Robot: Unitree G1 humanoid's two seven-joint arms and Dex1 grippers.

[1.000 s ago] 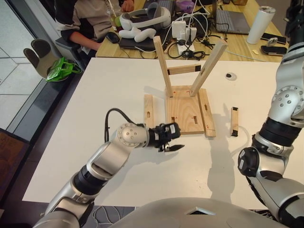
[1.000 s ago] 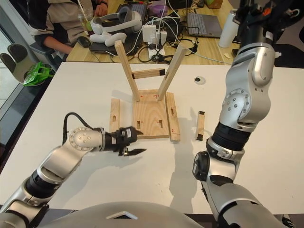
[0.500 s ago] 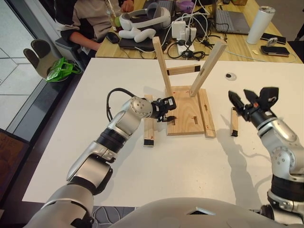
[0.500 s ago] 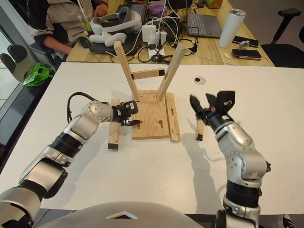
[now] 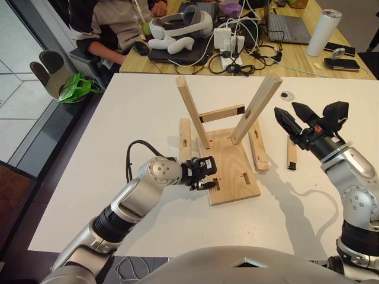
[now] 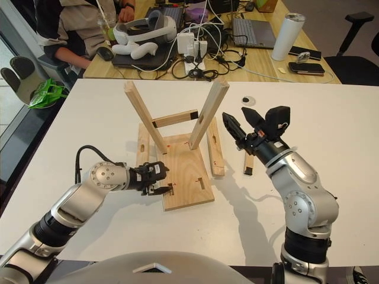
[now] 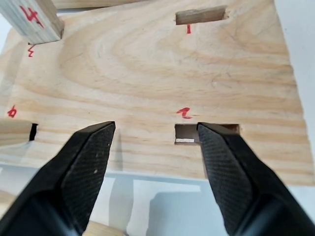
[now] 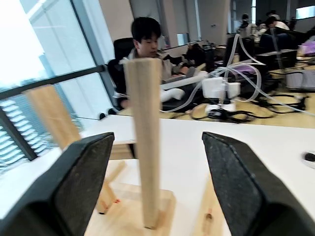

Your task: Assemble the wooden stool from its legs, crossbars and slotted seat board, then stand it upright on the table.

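The slotted seat board (image 5: 232, 171) lies flat and skewed on the white table, with two legs (image 5: 192, 109) (image 5: 256, 109) standing up from its far end and a crossbar (image 5: 222, 113) joining them. My left gripper (image 5: 207, 177) is open at the board's near-left edge, its fingers (image 7: 88, 162) reaching in over the edge by a numbered slot (image 7: 206, 132). My right gripper (image 5: 289, 120) hovers open just right of the right-hand leg (image 8: 145, 123), apart from it. Two loose legs (image 5: 185, 138) (image 5: 258, 145) lie beside the board. A short crossbar (image 5: 291, 154) lies further right.
A small round disc (image 5: 288, 94) sits on the table at the back right. Behind the table's far edge is a wooden desk (image 5: 296, 50) with cables, a headset, a laptop and a white tumbler (image 5: 324, 29). The strip of table nearest me is bare.
The seat board with its two legs has swung and slid toward me. My left gripper moved down a little at the board's left edge. My right gripper moved in toward the right-hand leg.
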